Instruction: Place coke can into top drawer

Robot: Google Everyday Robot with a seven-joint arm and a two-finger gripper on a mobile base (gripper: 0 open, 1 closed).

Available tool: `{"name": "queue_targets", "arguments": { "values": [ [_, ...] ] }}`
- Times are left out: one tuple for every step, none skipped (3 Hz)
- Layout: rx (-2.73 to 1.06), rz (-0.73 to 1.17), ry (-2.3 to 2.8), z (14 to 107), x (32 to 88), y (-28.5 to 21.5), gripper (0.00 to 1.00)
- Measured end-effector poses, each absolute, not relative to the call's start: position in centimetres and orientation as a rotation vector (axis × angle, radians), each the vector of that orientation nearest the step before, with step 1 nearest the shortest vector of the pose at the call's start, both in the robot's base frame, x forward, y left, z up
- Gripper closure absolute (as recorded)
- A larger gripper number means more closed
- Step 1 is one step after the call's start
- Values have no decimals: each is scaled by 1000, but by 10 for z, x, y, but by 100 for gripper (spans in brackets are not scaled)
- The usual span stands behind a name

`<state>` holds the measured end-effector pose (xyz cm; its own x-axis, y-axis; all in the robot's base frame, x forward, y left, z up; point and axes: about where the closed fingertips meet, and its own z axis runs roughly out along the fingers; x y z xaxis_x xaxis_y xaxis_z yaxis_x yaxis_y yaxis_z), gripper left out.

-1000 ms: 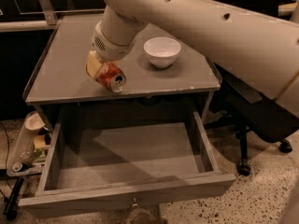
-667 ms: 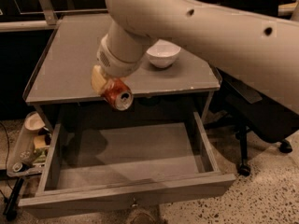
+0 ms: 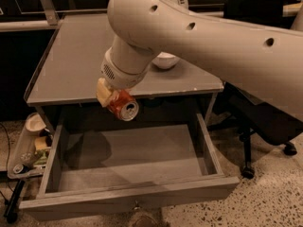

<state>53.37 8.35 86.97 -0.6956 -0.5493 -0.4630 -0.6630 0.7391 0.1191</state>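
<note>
The drawer (image 3: pixel 53 161) stands pulled fully out below the worktop (image 3: pixel 71 65), and its interior is bare from wall to wall. The front panel carries a small knob (image 3: pixel 137 205) at centre, at the lower edge of the view. The left and right walls run back to the dark recess under the worktop's front edge. Room above the drawer is open at the front, centre and right; at the rear left the arm (image 3: pixel 213 37) reaches in from the upper right, crossing over the rear right of the worktop. A white bowl (image 3: pixel 166 62) sits on the worktop behind the arm, mostly hidden by it. To the right of the drawer, a dark chair (image 3: pixel 265 122) stands close by on the speckled floor (image 3: pixel 274 197). To the left, a low tray of small items (image 3: pixel 19 148) sits just beside the drawer's left wall. The hand (image 3: pixel 115 100) hangs at the worktop's front edge, above the rear left part of the drawer, clear of the drawer floor and walls. It is closed around the can (image 3: pixel 124 108), with one pale finger (image 3: pixel 103 92) visible against the can's left side. The can is held tilted, its silver end facing forward and down toward the drawer opening.
</note>
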Motion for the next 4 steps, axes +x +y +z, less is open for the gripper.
{"name": "queue_targets", "arguments": {
  "values": [
    [-866, 413, 2585, 856, 515, 76, 100],
    [-712, 488, 2656, 823, 485, 62, 100],
    [-560, 554, 2717, 769, 469, 48, 100],
    [-454, 583, 2739, 726, 476, 43, 100]
  ]
}}
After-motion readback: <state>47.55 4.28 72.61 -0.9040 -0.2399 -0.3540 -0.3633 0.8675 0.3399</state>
